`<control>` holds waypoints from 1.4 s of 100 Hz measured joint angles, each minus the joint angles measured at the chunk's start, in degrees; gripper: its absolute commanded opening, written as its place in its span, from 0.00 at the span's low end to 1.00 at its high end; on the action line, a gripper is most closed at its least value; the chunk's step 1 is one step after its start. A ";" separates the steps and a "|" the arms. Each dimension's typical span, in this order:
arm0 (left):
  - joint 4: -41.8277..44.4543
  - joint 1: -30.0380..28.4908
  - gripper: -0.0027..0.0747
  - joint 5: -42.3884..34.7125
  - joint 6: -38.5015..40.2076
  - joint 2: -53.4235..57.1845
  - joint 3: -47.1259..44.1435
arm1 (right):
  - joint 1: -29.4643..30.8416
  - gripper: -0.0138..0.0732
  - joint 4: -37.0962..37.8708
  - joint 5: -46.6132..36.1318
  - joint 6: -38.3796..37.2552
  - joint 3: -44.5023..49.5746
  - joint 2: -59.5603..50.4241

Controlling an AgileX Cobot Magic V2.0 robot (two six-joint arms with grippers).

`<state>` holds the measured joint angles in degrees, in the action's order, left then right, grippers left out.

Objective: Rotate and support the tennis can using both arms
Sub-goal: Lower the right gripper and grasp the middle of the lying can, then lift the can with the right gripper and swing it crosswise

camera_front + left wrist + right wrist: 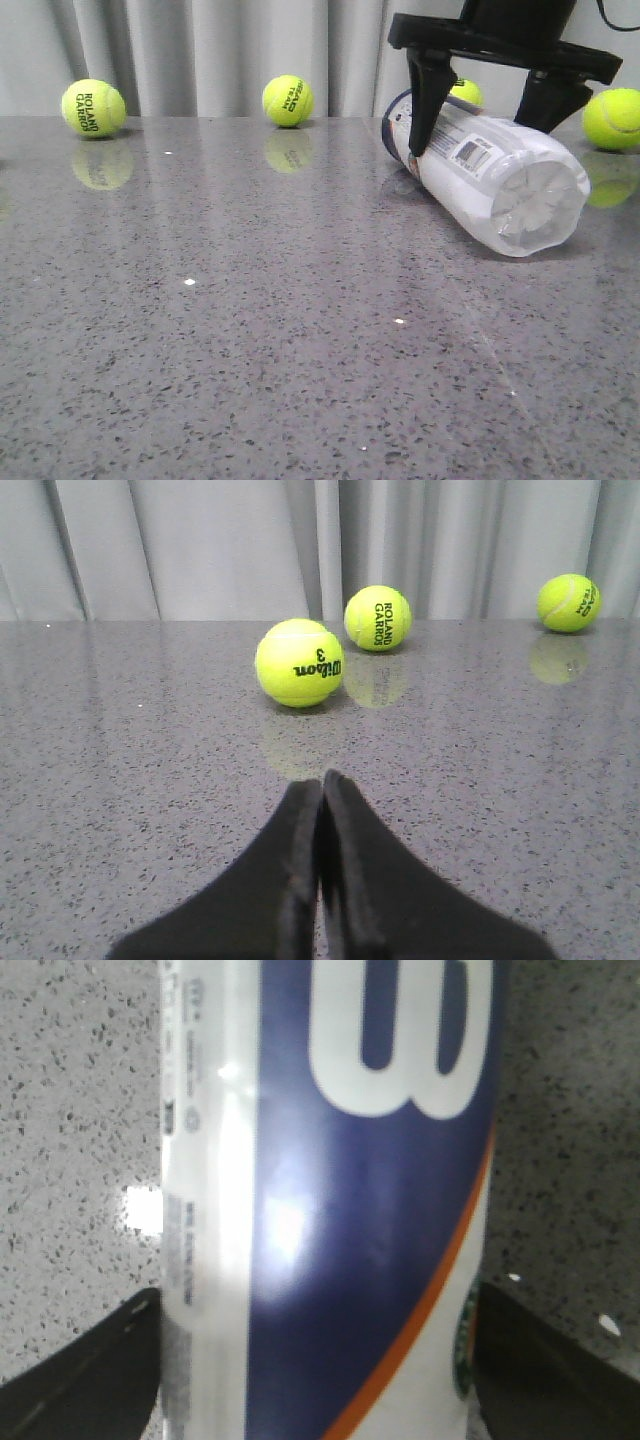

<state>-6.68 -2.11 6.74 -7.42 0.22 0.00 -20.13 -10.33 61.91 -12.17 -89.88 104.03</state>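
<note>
Front view: right end effector (480, 120) pinches lying tennis can (500, 185), upper right; left end effector (322, 880) pressed together, idle. Unsupported can could slip while rotating.

The tennis can (490, 180) lies on its side at the surface's (250, 330) far right, straddled by the right claw (483, 128); tennis balls (93, 108) line the far edge.

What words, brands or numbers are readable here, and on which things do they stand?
"ROLAND GARROS": far-left tennis ball, also seen in the left wrist view.
"HEAD TEAM": middle tennis ball.
"Wilson 3": nearest tennis ball.
Far ball: print too small to read.
Tennis can: barcode and small print blurred; the right wrist view shows part of a large white "8" or "B".
</note>
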 measured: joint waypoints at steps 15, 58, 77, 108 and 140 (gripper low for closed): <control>0.00 0.00 0.01 0.00 0.00 0.00 0.00 | 0.00 0.85 -0.12 -0.09 0.05 -0.39 1.25; 0.00 0.00 0.01 0.00 0.00 0.00 0.00 | 0.00 0.55 -0.24 -0.22 -0.03 -0.39 1.87; 0.00 0.00 0.01 0.00 0.00 0.00 0.00 | -0.41 0.55 -0.24 0.48 3.98 -3.08 2.23; 0.00 0.00 0.01 0.00 0.00 0.00 0.00 | -6.02 0.55 -0.24 2.30 28.25 -13.09 2.22; 0.00 0.00 0.01 0.00 0.00 0.00 0.00 | -12.72 0.55 -0.24 2.30 60.37 -14.62 2.22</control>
<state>-6.68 -2.11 6.74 -7.42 0.22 0.00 -32.85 -10.57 64.21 48.20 -104.50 106.25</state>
